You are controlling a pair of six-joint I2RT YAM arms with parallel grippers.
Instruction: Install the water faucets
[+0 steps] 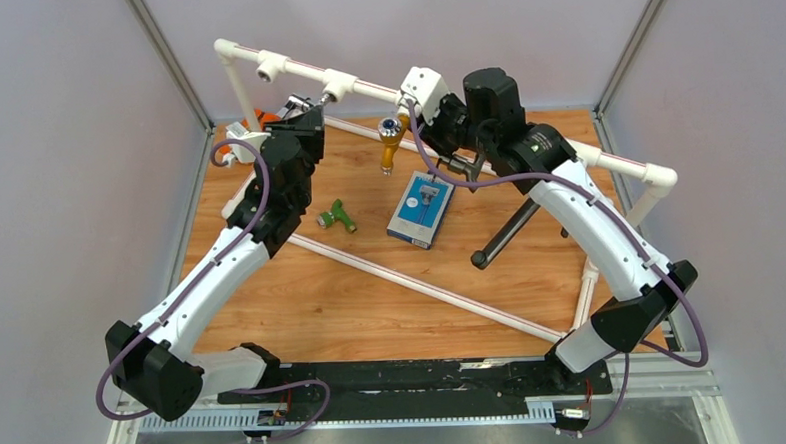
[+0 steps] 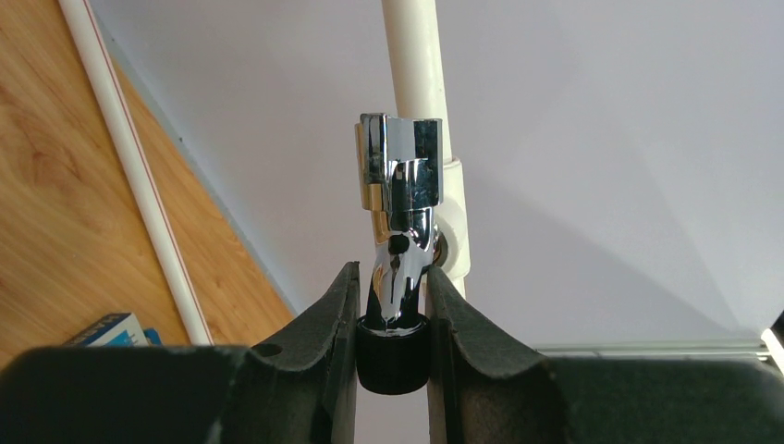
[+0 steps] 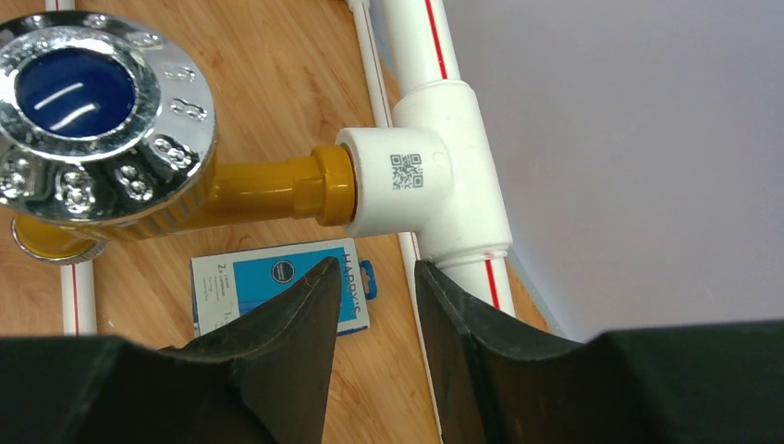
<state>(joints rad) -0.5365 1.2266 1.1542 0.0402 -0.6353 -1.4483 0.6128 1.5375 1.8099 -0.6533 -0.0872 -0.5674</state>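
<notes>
My left claw (image 2: 393, 314) squeezes the chrome faucet (image 2: 402, 185) beside the white pipe (image 2: 411, 55). My right claw (image 3: 374, 305) is spread apart, empty. If I twist crooked, the faucet may slip out.

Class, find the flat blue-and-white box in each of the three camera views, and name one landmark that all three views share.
Top external: the blue-and-white box lies on the wooden table, near the picture's centre.
Left wrist: only a corner of it shows, at the bottom left.
Right wrist: it sits below centre, towards the left, with its lower edge hidden.
Shared landmark: the white pipe frame.
</notes>
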